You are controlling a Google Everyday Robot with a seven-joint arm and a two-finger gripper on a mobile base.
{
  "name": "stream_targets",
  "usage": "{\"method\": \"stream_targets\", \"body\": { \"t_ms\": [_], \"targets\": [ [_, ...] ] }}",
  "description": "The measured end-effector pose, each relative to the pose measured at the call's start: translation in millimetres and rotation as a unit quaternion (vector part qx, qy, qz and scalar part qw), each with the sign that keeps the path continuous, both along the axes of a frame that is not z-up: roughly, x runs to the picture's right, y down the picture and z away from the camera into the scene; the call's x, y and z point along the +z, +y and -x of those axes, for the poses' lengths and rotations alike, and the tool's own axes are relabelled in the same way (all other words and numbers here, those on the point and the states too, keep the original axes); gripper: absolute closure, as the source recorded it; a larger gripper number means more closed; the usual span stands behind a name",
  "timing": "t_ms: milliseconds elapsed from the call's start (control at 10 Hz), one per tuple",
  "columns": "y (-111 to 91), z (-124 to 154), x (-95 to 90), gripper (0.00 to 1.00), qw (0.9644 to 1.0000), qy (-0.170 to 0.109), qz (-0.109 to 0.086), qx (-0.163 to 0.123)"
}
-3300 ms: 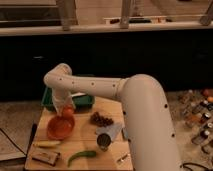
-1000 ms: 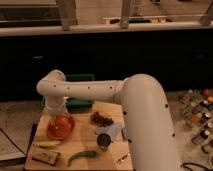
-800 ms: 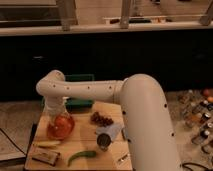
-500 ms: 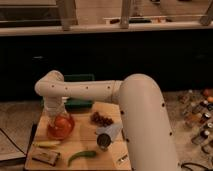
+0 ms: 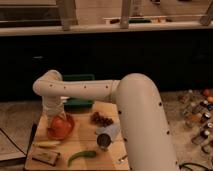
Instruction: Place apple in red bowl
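The red bowl point(image 5: 62, 128) sits on the left part of the wooden table point(image 5: 85, 165), shallow and orange-red. My gripper point(image 5: 55, 115) hangs at the end of the white arm, right over the bowl's left side and above its rim. A rounded red-orange shape point(image 5: 56, 123) lies right under the gripper inside the bowl; it looks like the apple, but I cannot separate it clearly from the bowl. I cannot tell whether the gripper touches it.
A green tray point(image 5: 79, 103) stands behind the bowl. A dark cluster like grapes point(image 5: 101, 119), an upright metal cup with white paper, a green pepper point(image 5: 82, 156), a yellow piece point(image 5: 48, 144) and a snack bar point(image 5: 45, 157) lie on the table. Bottles point(image 5: 199, 116) stand at the right.
The arm's elbow and wrist have swung left, bringing the gripper from above the bowl's middle to over its left side. The bowl has stayed in place.
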State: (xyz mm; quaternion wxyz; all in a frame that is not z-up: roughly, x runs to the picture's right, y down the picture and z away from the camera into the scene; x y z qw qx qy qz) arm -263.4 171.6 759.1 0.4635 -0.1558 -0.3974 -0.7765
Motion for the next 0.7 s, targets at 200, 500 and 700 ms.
{"method": "stream_targets", "body": {
  "t_ms": [200, 500, 700],
  "targets": [
    [-0.1, 0.4, 0.2, 0.20, 1.0000, 0.000, 0.001, -0.002],
    [-0.7, 0.0, -0.2, 0.20, 1.0000, -0.001, 0.002, -0.003],
    [-3.1, -0.7, -1.8, 0.20, 1.0000, 0.000, -0.001, -0.004]
  ]
}}
